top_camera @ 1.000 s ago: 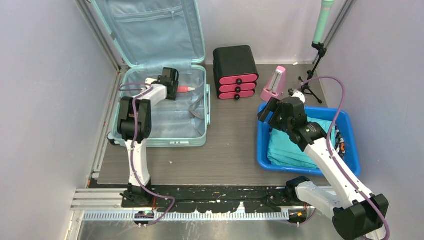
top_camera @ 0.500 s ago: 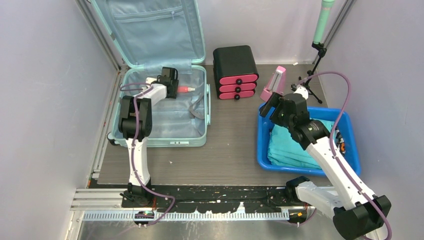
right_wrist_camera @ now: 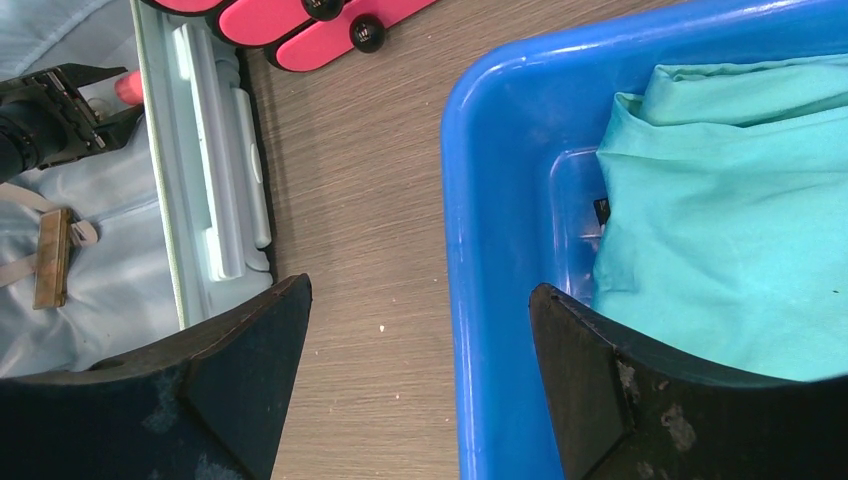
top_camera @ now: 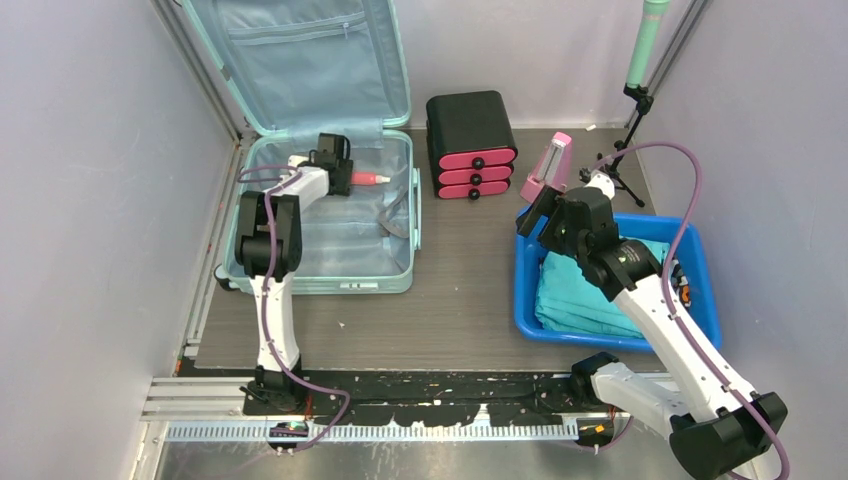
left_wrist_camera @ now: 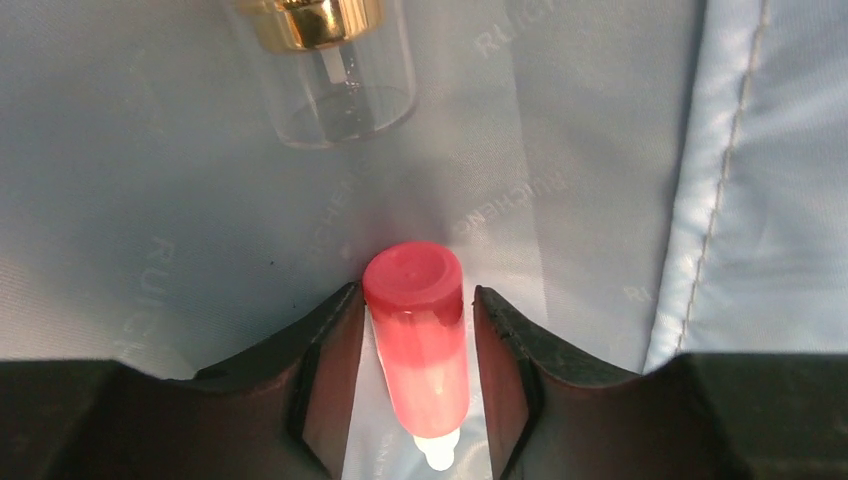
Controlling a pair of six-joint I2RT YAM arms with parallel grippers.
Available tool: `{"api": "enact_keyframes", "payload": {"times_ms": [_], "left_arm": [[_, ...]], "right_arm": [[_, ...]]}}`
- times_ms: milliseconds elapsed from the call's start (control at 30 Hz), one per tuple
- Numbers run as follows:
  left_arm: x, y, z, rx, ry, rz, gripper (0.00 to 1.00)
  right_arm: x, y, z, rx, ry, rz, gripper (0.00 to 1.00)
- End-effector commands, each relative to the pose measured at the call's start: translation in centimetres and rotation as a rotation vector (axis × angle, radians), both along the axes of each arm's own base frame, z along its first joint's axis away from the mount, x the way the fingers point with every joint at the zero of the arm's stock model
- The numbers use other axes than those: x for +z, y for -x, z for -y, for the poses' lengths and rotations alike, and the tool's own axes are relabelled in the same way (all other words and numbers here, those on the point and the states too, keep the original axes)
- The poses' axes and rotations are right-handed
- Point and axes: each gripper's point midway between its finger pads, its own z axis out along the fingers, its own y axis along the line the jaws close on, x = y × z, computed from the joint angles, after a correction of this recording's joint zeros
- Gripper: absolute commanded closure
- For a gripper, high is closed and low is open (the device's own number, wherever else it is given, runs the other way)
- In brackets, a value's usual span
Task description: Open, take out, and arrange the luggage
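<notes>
Left pincer shifted slightly left, grasping pink bottle inside open mint-green luggage, blue-lined; right pincer open

Left arm, lower left of the frame, and right arm, lower right, are each built of white link tubes joined by bulky black joint housings. One purple cable runs along each arm in loose loops. Left claw and right claw each have two black tapered fingers. The right pair carries pale specks, possibly scuffs.
</notes>
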Motion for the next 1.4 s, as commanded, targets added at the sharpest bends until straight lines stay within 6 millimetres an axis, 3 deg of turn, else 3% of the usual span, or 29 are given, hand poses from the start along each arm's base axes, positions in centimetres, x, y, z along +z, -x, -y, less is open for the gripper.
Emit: {"api": "enact_keyframes", "payload": {"times_ms": [0,133,267,467,700,833,1167,1367], "left_arm": [[-2.0,0.1,-0.9,0.003,0.015,-0.045,0.57],[-0.7,-0.2,-0.9,-0.019,0.014,-0.005,0.68],[2.2,-0.5,-0.7,-0.062,-0.001,0.053,0.77],[8.8,-0.5,-0.2,-0.165,-0.031,0.208,0.82],[13.3,2.1,0.6,-0.285,-0.075,0.279,0.83],[14.6,4.6,1.9,-0.42,-0.092,0.303,0.83],[19.2,13.4,8.4,-0.877,0.01,0.445,0.81],[21.4,19.4,10.6,-1.048,-0.03,0.528,0.82]], "right_arm": [[2.6,0.0,-0.1,-0.021,-0.029,0.062,0.15],[2.4,0.3,0.0,-0.023,-0.021,0.051,0.15],[3.1,0.3,0.0,-0.016,-0.011,0.065,0.15],[3.4,0.7,-0.7,0.069,0.01,0.064,0.15],[3.6,1.0,-2.4,0.136,-0.054,0.055,0.16],[3.9,1.2,-3.4,0.18,-0.087,0.068,0.16],[4.6,2.0,-8.0,0.324,-0.31,0.136,0.2],[5.8,2.1,-12.3,0.409,-0.42,0.18,0.21]]}}
